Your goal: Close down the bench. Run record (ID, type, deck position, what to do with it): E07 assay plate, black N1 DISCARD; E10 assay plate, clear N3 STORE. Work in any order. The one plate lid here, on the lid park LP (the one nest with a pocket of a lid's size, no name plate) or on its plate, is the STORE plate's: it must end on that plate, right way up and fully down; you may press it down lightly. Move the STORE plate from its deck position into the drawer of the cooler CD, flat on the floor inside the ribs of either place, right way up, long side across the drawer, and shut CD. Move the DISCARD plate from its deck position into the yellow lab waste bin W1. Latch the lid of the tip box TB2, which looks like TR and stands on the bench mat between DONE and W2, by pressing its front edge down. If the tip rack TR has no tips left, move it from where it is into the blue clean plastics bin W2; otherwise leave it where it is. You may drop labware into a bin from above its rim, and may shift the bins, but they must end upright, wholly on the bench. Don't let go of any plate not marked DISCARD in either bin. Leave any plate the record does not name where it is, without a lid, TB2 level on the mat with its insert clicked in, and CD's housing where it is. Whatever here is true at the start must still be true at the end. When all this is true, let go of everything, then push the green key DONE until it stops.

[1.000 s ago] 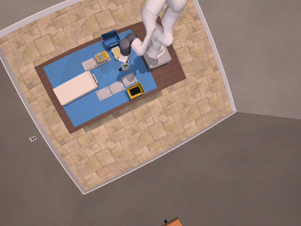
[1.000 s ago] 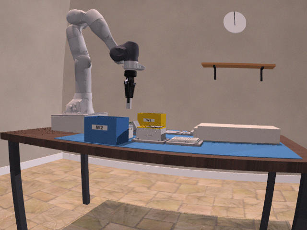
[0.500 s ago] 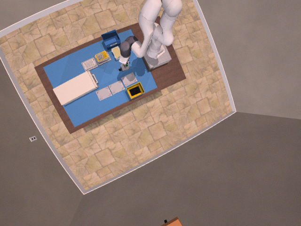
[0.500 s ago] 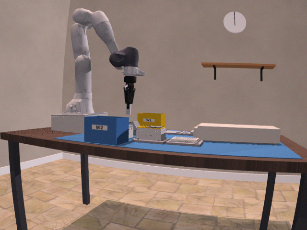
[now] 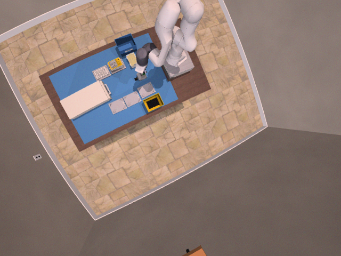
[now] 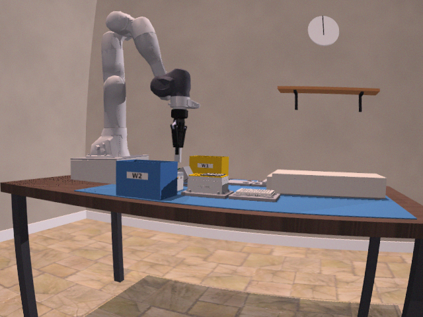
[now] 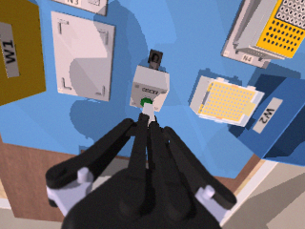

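My gripper (image 7: 147, 110) is shut and empty and points straight down over the small white DONE box (image 7: 151, 88). Its tips sit just over the green key (image 7: 146, 100). In the side view the gripper (image 6: 177, 155) hangs a little above the box (image 6: 180, 180). The tip box TB2 (image 7: 226, 100) with its yellow insert stands between the DONE box and the blue bin W2 (image 7: 272, 119). The tip rack TR (image 7: 267, 31) sits on nest N4. The yellow bin W1 (image 5: 153, 102) looks dark inside. The cooler CD (image 5: 85, 99) looks shut.
Three grey deck nests (image 5: 132, 98) lie empty in a row beside W1. A clear gridded plate (image 5: 101, 72) sits on a nest next to TR. The arm's base block (image 5: 179, 67) stands at the bench edge.
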`<action>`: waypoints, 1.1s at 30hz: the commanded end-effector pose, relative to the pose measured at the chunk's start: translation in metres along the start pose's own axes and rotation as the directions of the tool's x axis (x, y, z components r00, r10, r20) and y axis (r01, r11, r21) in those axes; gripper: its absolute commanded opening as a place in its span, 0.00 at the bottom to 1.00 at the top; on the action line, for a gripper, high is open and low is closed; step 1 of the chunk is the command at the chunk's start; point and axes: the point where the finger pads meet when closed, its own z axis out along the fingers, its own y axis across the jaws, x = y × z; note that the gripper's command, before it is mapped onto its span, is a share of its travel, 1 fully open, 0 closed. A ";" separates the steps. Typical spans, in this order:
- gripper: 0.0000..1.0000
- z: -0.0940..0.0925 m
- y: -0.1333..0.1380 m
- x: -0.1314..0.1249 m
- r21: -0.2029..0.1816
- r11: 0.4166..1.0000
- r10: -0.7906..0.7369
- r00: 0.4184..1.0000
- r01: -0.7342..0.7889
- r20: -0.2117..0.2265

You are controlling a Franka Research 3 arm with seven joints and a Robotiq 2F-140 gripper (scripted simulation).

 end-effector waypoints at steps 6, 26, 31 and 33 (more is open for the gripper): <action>0.00 0.000 -0.001 0.002 0.003 1.000 -0.014 1.000 0.014 -0.008; 0.00 0.011 -0.001 0.002 0.003 1.000 -0.014 1.000 0.014 -0.008; 0.00 0.014 -0.001 0.002 0.003 1.000 -0.014 1.000 0.014 -0.008; 0.00 0.014 -0.001 0.002 0.003 1.000 -0.014 1.000 0.014 -0.008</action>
